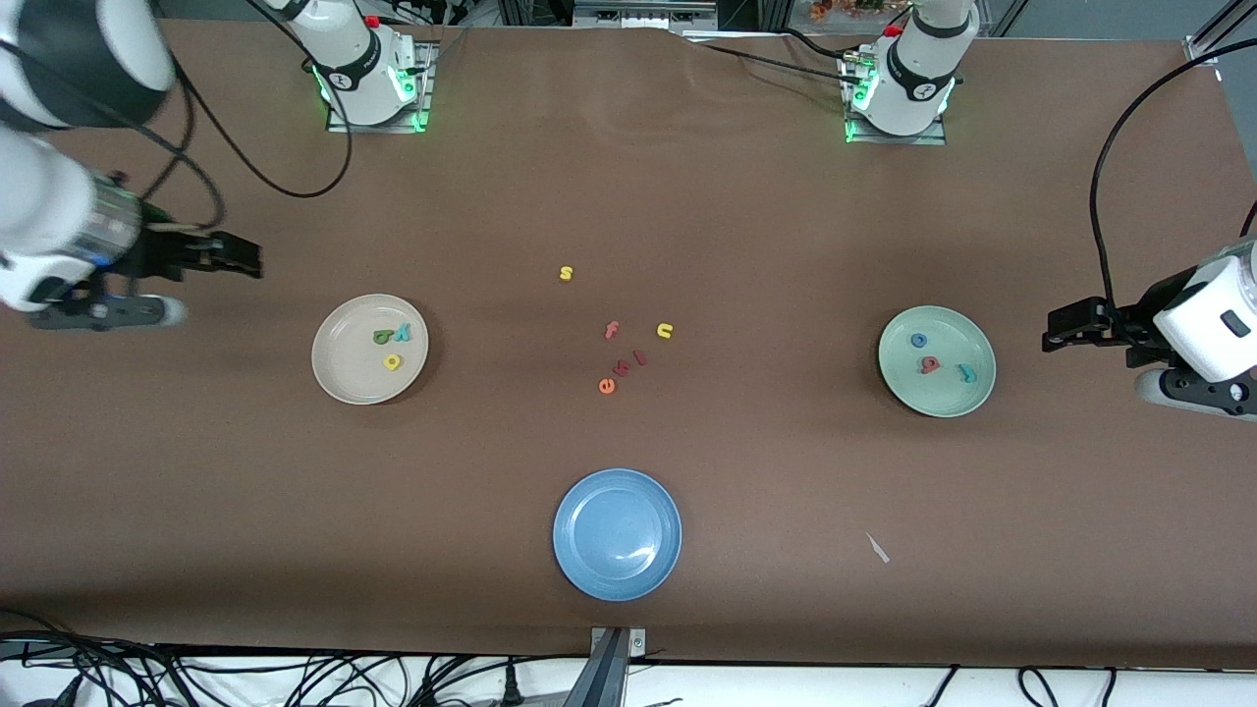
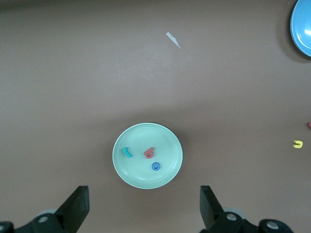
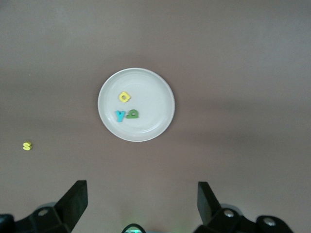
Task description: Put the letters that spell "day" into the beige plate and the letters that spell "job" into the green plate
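Arms are hanging raised at the table ends. Front: left gripper and right gripper showing spread fingers. Left wrist: green plate is holding three letters. Right wrist: beige plate is holding three letters.

Readable characters: only the foam letters, each a single character.

On my beige plate: a yellow a, an olive-green d and a teal y, the d and y close together.

On my green plate: a blue o, a salmon-red b and a teal j.

On the bare table, between the plates: a yellow s, a pink f, a yellow n and an orange e. Two small red letters beside the e are too small for me to read.

The marks on my arm bases are not legible.
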